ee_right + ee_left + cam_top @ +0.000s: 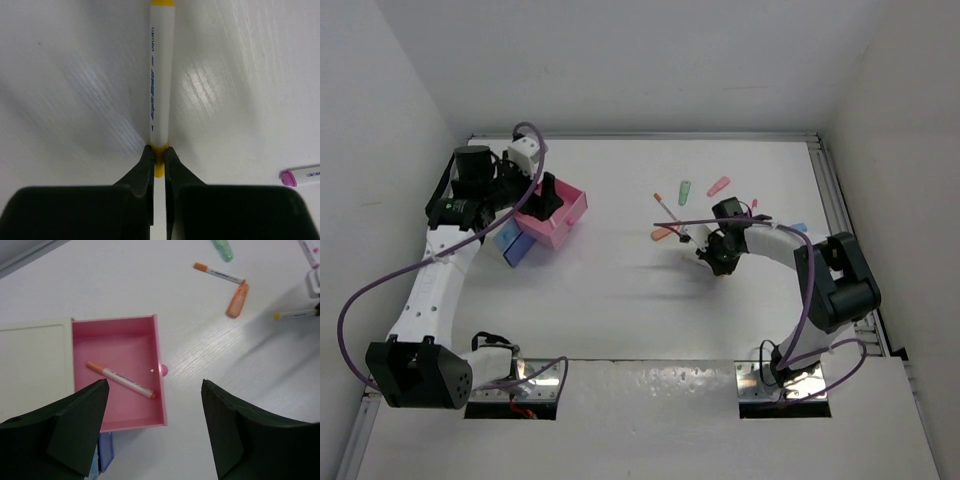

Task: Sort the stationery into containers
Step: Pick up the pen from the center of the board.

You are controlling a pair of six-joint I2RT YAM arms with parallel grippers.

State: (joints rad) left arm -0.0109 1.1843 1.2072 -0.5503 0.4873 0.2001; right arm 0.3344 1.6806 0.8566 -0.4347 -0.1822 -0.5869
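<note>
The pink box (560,225) lies open at the left, and its floor (110,342) holds one white pen with orange ends (120,379). My left gripper (548,196) hovers over the box, open and empty (155,383). The blue box (516,247) lies beside it, partly hidden (106,452). My right gripper (720,262) is shut on the yellow end of a white yellow-capped pen (161,75) on the table, its fingers (148,162) pinching the tip.
Loose on the table: an orange-capped white pen (665,206), a green marker (685,190), a pink marker (718,185), an orange marker (663,235), a light-blue piece (798,228). A pink-capped pen (300,176) lies right of my right gripper. A cream panel (32,355) adjoins the pink box.
</note>
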